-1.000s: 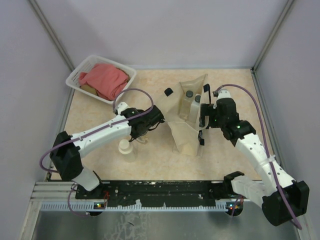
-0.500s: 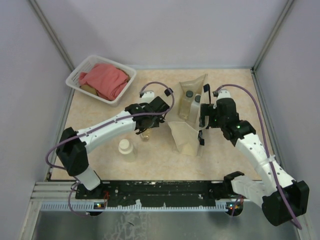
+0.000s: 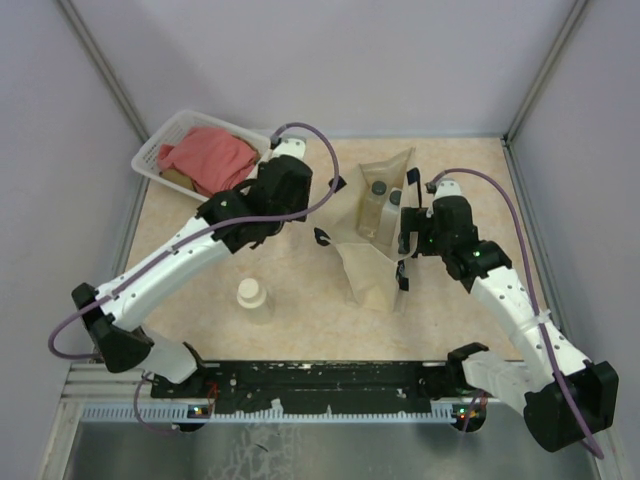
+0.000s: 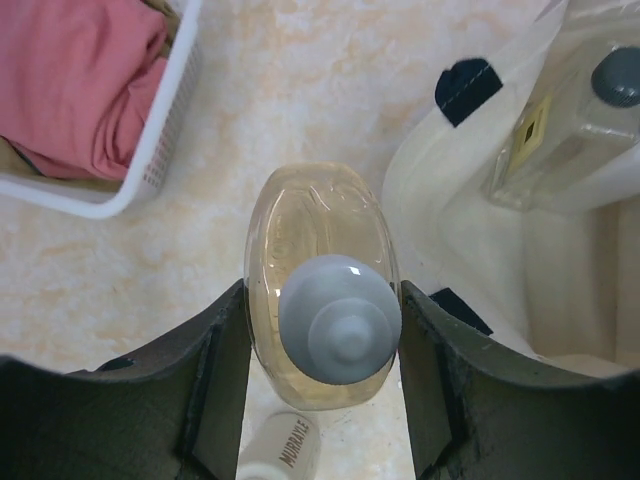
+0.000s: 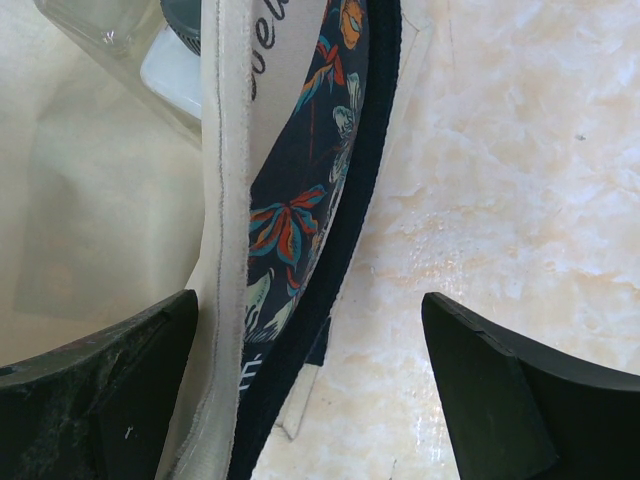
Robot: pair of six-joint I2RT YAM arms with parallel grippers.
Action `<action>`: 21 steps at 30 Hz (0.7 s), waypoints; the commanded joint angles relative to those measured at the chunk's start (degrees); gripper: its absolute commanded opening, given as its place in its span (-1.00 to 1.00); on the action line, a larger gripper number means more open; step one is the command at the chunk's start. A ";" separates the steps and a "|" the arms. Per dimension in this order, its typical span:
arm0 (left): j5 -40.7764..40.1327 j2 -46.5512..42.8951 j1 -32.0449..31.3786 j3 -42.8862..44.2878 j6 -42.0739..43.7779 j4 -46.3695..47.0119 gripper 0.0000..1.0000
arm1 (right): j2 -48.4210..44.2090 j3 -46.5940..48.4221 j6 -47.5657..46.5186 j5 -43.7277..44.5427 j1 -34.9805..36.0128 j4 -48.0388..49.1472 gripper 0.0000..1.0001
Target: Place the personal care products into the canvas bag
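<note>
Top external, left arm point(image 3: 190, 255) extended, fingers point(image 4: 215, 380) gripping amber bottle point(image 4: 320, 250)

left arm point(image 3: 180, 263): white links, black joints | right arm point(image 3: 515, 305): same white-and-black build, black base | cable point(image 3: 296, 125): purple, along each arm | gripper fingers point(image 5: 100, 400): matte black, scuffed

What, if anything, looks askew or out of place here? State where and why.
Nothing is spilled or broken. The canvas bag stands upright but creased, and a red cloth is heaped untidily in the white basket.
</note>
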 commanded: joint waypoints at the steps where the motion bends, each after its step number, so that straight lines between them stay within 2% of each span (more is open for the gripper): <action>1: -1.97 -5.76 0.29 4.54 7.18 4.72 -1.00 | 0.20 0.13 -1.25 0.84 -0.02 0.27 0.86; 5: 11.51 -11.58 0.22 2.42 10.75 16.99 -1.00 | 0.35 0.44 -1.13 1.05 -0.02 0.15 0.86; 11: 28.75 -7.66 0.22 5.84 13.50 23.70 -1.00 | 0.32 1.16 -0.80 1.30 -0.02 -0.57 0.86; 16: 32.67 -2.52 0.20 8.11 15.33 27.71 -1.00 | -0.14 1.39 -0.80 2.12 -0.04 -1.37 0.86; 21: 33.23 1.93 0.21 5.45 15.73 33.56 -1.00 | -0.28 1.98 -0.80 2.42 -0.02 -2.20 0.86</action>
